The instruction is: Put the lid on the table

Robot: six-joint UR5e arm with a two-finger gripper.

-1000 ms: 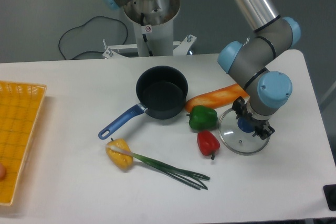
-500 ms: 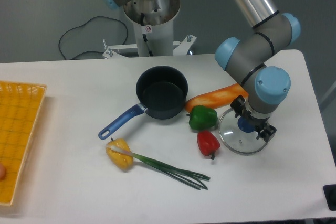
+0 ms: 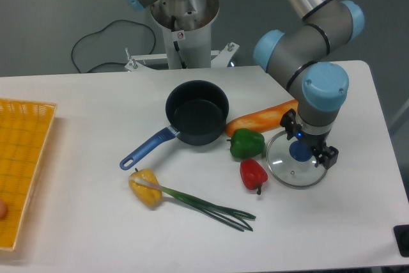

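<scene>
The gripper (image 3: 308, 148) has lifted off the lid (image 3: 296, 167), fingers apart and empty, leaving it flat on the table (image 3: 89, 222).

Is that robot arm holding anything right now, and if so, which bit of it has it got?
It looks like nothing. The lid lies flat on the table, and the tool sits just above its blue knob, apparently open and clear of it.

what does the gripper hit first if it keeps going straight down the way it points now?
Most likely the blue knob of the lid, which lies flat on the table. The gripper points down right over it. From this single view, the remaining gap, if any, can't be judged.
</scene>
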